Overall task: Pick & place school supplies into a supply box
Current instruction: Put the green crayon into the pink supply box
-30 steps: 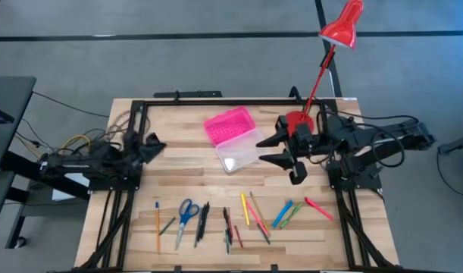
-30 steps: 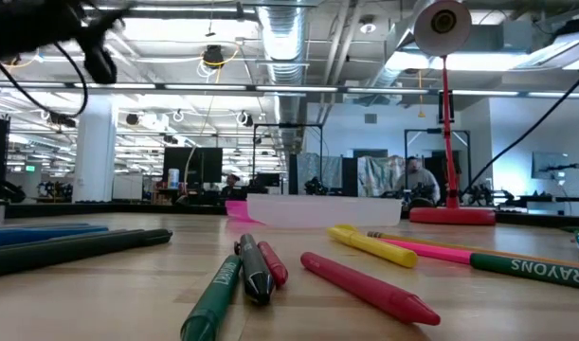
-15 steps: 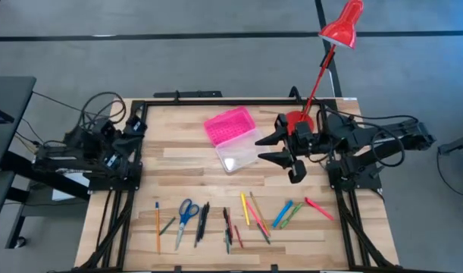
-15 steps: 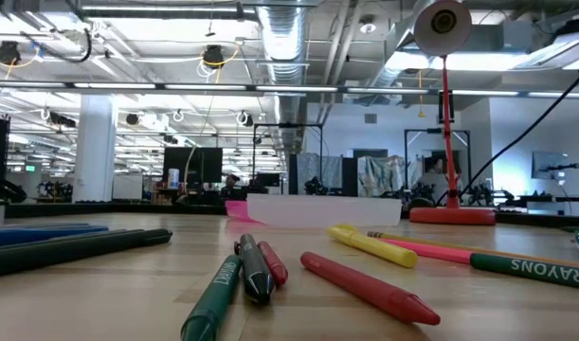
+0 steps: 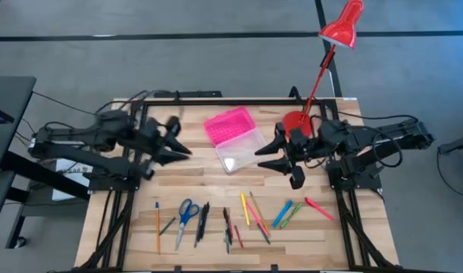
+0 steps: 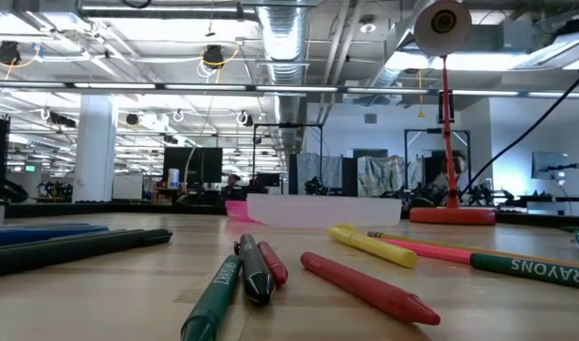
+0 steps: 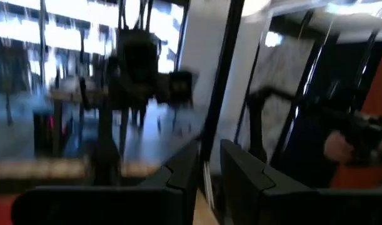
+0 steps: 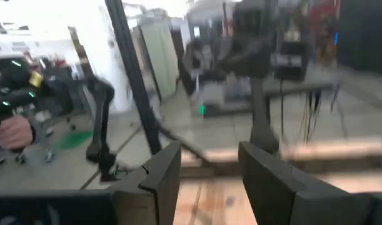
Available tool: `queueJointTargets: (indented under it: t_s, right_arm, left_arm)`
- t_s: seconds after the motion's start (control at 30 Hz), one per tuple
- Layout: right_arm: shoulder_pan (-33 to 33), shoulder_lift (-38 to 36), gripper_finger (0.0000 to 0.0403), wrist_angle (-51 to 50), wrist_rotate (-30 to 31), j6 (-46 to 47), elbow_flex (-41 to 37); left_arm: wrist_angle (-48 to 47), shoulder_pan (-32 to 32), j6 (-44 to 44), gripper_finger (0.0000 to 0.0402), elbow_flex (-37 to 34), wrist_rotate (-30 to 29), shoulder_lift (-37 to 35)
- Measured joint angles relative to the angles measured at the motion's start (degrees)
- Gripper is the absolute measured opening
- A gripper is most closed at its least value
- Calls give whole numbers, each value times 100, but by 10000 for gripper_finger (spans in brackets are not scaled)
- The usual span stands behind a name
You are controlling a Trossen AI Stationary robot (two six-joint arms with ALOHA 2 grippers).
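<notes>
The supply box lies open at the table's middle, its pink lid [image 5: 229, 125] flat beside the clear base [image 5: 240, 152]; in the low view the box [image 6: 317, 209] shows far off. The school supplies lie in a loose row along the near edge: blue-handled scissors [image 5: 187, 212], an orange pencil [image 5: 157, 224], dark pens [image 5: 203, 221], a yellow pencil [image 5: 245, 208], blue and green markers [image 5: 286, 214] and a pink one [image 5: 318, 208]. Up close I see crayons: green [image 6: 211, 298], red [image 6: 365, 287], yellow [image 6: 372, 245]. My left gripper [image 5: 183, 139] [image 7: 209, 159] hovers open left of the box. My right gripper [image 5: 260, 156] [image 8: 209, 156] hovers open right of it.
A red desk lamp stands on its round base [image 5: 298, 121] [image 6: 450, 215] at the far right, behind my right arm, with its stem leaning over the far edge. A black frame [image 5: 216, 101] runs along the table's far and side edges. Bare wood [image 5: 193, 182] lies between box and supplies.
My left arm has risen from its folded place at the table's left edge and swung out toward the right, so its gripper now hangs close to the box's left side. My right gripper has barely moved beside the box. Box and supplies have stayed put.
</notes>
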Motion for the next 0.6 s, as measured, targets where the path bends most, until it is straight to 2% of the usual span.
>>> queueJointTargets:
  t_s: [0.13,0.27,0.47,0.6]
  right_arm:
    - [182,0,153,-806,40,501,0]
    - [400,0,147,-1612,198,970,0]
    - [759,11,135,-2948,457,1712,0]
    - [1031,25,128,-3893,801,2278,-4]
  left_arm:
    - [-1366,-449,-7,61,588,-257,611]
    - [-2597,-842,-199,61,820,-708,1000]
    - [-4414,-1382,-1255,61,825,-1464,1383]
    - [-5151,-1797,-1964,61,824,-1880,1660]
